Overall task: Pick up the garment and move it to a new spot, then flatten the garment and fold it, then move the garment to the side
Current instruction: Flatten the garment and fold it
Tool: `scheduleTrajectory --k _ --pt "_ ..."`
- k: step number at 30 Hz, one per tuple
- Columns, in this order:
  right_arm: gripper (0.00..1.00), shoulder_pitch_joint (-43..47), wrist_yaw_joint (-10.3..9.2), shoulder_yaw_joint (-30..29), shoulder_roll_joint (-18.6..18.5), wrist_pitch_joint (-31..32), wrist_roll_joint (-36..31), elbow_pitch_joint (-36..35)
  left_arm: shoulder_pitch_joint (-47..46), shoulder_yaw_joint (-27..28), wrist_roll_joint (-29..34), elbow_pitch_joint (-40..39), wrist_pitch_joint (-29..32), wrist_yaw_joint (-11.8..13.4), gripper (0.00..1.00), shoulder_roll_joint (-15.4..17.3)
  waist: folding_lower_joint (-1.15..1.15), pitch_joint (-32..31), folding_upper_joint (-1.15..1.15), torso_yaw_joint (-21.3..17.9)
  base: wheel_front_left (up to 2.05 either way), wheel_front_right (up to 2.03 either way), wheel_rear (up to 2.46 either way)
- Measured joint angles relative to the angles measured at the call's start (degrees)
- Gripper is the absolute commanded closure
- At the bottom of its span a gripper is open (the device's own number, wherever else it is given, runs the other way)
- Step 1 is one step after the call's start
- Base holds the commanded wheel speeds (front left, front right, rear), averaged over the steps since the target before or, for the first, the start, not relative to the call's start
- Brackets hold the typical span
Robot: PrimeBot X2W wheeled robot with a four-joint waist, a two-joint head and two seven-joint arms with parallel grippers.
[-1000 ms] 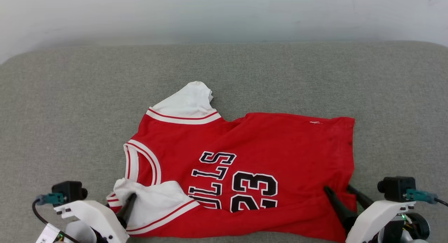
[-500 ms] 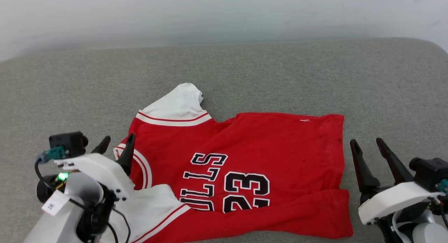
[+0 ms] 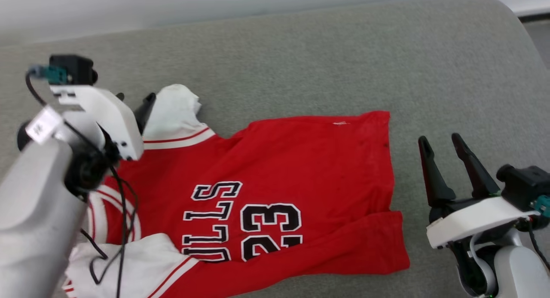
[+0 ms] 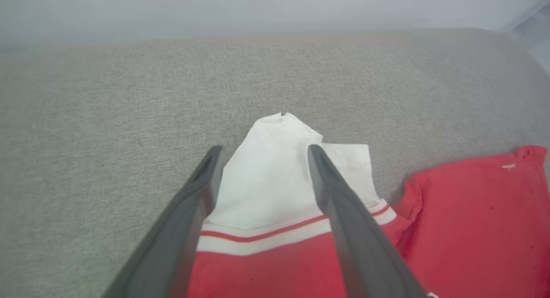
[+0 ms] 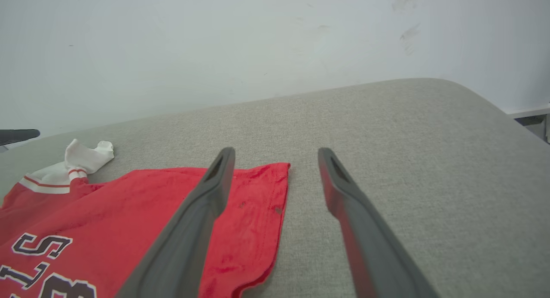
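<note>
Your left gripper (image 4: 264, 148) and right gripper (image 3: 439, 139) gape empty; pinching the red jersey shirt's (image 3: 309, 160) folded white sleeve (image 4: 275, 182) may bunch it.

The left arm (image 3: 34, 212) rises from the lower left corner of the head view. Its grey forearm ends in a white wrist housing (image 3: 107, 117) that carries a small black camera (image 3: 71, 69). The left jaws point forward, away from the body. From the head, one dark finger (image 3: 146, 109) is plain, while the other seems mostly hidden behind the housing. The left wrist view has both fingers (image 4: 202, 203) spread wide, closed on nothing. The right arm (image 3: 477, 218) sits low at the right edge with its wrist tilted up. The right jaws stand just as wide, their two fingers (image 3: 432, 173) pointing forward and gripping nothing.
</note>
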Motion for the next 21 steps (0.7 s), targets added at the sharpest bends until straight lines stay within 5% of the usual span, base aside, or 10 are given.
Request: scheduleTrajectory --k 12,20,21 --pt "0.0 -4.6 0.0 3.2 1.2 -3.3 2.8 3.7 -13.0 -3.3 -1.4 7.9 20.3 -3.5 0.0 5.4 0.0 8.1 0.0 -6.5 0.0 0.0 0.0" --pt "0.0 -6.6 0.0 5.2 1.5 -5.5 4.8 7.3 -16.1 -5.4 -0.7 9.4 28.6 -2.2 0.0 7.0 -0.01 11.7 0.0 -9.7 0.0 0.0 0.0" --pt "0.0 -6.8 0.0 5.3 1.5 -5.7 5.1 7.8 -16.2 -5.5 -0.8 9.4 29.6 -1.8 0.51 7.2 -0.01 11.8 0.0 -10.0 0.0 0.0 0.0"
